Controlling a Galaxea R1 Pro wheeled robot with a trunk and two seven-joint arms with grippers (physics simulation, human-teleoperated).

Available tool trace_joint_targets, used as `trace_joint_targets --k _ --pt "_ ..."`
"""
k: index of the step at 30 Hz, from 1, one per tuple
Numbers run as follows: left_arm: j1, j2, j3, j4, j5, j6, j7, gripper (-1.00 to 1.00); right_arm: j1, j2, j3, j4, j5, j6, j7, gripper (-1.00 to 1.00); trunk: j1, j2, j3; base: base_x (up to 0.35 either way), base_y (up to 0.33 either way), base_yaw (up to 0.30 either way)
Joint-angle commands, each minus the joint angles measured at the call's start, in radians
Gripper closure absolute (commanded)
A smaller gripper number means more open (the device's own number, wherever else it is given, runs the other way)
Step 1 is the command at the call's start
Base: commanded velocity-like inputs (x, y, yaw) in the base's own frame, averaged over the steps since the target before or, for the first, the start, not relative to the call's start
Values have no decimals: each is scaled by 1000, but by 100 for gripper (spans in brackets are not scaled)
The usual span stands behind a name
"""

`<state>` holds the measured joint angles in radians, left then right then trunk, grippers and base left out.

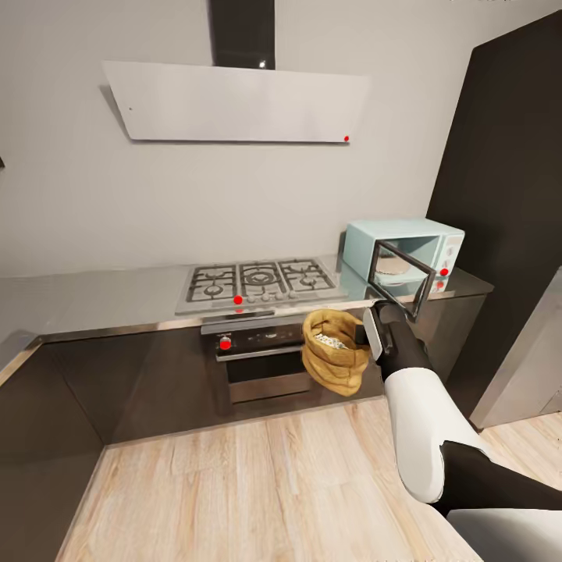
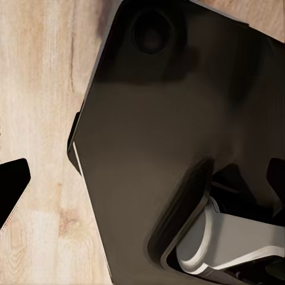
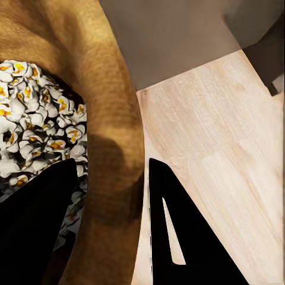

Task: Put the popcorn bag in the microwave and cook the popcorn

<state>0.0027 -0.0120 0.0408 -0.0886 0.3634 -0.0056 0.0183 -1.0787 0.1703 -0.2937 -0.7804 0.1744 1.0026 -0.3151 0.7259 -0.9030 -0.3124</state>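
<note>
The bag is a brown sack, held up in the air in front of the oven and below the edge of the tabletop. Its mouth is open and full of white and yellow popcorn. The right hand pinches the bag's rim: in the right wrist view one dark finger is inside on the popcorn and the other finger is outside the brown cloth.

The microwave sits on the tabletop at the far right end, near the dark tall cupboard. Its door is swung open toward the room, just above the right hand. The stove is on the tabletop beside the microwave, and a white hood hangs on the wall above it.

The floor is light wood. In the left wrist view a dark robot part is over the floor, and a black fingertip shows at the edge. I cannot tell if the left hand is spread or pressed together.
</note>
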Motion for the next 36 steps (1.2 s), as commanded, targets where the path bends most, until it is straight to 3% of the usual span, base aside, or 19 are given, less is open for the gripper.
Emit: trace_joint_targets --k 1,8,16,36 --pt "0 0 4 -1 2 -1 3 -100 -1 2 -4 0 10 4 4 100 4 -8 -4 0 0 -288" --pt "0 0 4 -1 2 -1 2 -100 -1 2 -4 0 10 5 4 100 31 -57 -26 0 0 -288" --pt "0 0 4 0 2 -1 2 -100 -1 2 -7 0 10 5 4 100 31 -57 -26 0 0 -288" --pt "0 0 4 0 2 -1 3 -100 -1 0 -10 0 10 5 4 100 108 -197 -89 0 0 -288"
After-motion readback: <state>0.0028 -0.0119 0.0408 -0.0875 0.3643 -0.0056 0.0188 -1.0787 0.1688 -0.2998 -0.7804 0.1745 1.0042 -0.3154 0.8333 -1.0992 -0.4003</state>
